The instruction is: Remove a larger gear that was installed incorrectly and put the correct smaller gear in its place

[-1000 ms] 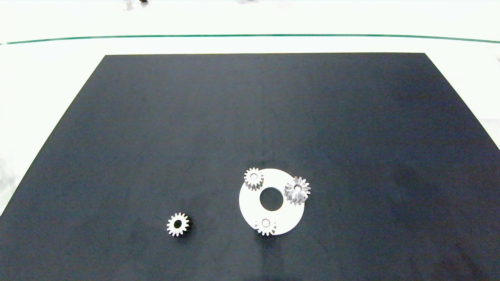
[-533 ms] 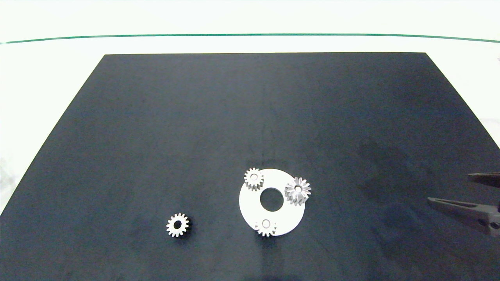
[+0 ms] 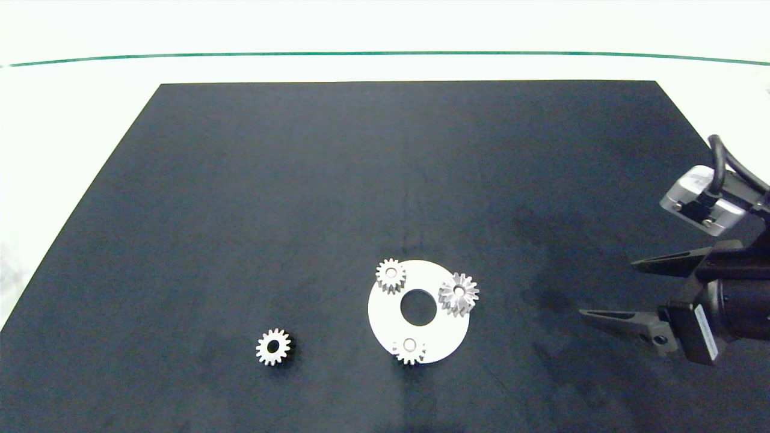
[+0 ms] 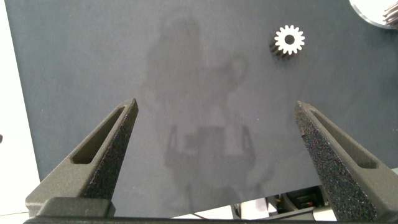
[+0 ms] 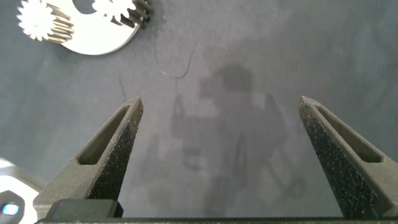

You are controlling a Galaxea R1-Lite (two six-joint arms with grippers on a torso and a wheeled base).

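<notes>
The larger gear (image 3: 458,293), spiky and tall, sits on the right side of a white ring plate (image 3: 444,332); the right wrist view shows it too (image 5: 42,22). Two small gears (image 3: 391,275) (image 3: 409,349) sit on the plate's far-left and near edges. The loose smaller gear (image 3: 274,346) lies on the black mat to the plate's left, also visible from the left wrist (image 4: 289,40). My right gripper (image 3: 607,288) stands open over the mat, well right of the larger gear, holding nothing. My left gripper (image 4: 217,115) is open above bare mat, out of the head view.
The black mat (image 3: 385,180) covers most of the white table. A green line (image 3: 385,54) runs across the table's far side. The right arm's wrist camera (image 3: 701,201) rises at the right edge.
My right arm has come in from the right edge and moved left toward the plate. The gears and plate have not moved.
</notes>
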